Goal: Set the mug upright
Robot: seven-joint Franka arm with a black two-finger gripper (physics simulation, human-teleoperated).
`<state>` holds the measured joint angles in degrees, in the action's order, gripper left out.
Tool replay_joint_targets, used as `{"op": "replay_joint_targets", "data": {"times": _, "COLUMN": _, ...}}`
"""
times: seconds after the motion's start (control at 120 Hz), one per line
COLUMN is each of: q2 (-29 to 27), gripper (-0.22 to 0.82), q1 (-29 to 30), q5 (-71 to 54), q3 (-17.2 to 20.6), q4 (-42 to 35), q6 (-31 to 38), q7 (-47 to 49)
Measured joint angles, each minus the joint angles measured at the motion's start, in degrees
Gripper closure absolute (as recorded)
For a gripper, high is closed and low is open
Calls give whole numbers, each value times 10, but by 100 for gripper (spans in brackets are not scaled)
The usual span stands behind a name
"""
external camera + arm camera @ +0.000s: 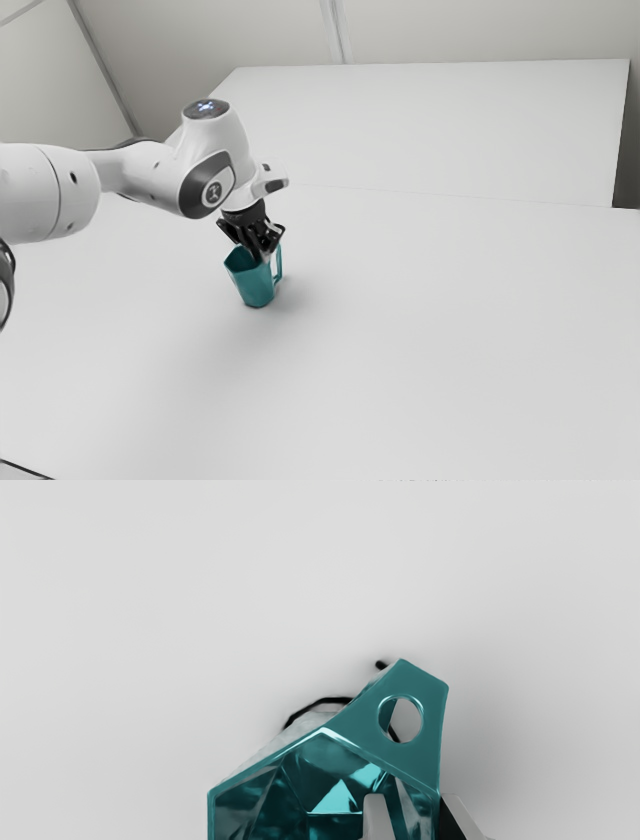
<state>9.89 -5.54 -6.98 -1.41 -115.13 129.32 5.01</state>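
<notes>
On the white table (430, 340), the mug (256, 290) stood upright beneath the gripper (266, 255), its parted fingers (378, 820) straddling the wall, one inside, one outside

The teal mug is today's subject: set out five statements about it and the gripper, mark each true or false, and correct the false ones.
1. The teal mug has its handle on the side toward the exterior view's right. True.
2. The mug's mouth faces straight down. False: it opens upward.
3. One finger of the gripper reaches inside the mug while the other is outside it. True.
4. The two fingertips are pressed together. False: they stand apart, with the mug's wall between them.
5. In the wrist view, the handle is solid, with no opening. False: it has a round hole.
</notes>
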Motion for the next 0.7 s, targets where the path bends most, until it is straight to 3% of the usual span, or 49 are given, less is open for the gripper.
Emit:
{"op": "replay_joint_targets", "data": {"times": 0.167, "q2": -3, "gripper": 33, "q1": -2, "q5": 0, "q3": 0, "q4": 0, "q6": 1, "q7": 4}}
{"op": "replay_joint_targets", "data": {"times": 0.292, "q2": -21, "gripper": 18, "q1": -1, "q5": 1, "q3": 8, "q4": 2, "q6": -5, "q7": 8}}
{"op": "replay_joint_targets", "data": {"times": 0.55, "q2": -100, "gripper": 5, "q1": -4, "q5": 13, "q3": 11, "q4": 15, "q6": -66, "q7": 14}}
{"op": "replay_joint_targets", "data": {"times": 0.7, "q2": -111, "gripper": 3, "q1": -4, "q5": 26, "q3": 6, "q4": 118, "q6": -159, "q7": 10}}
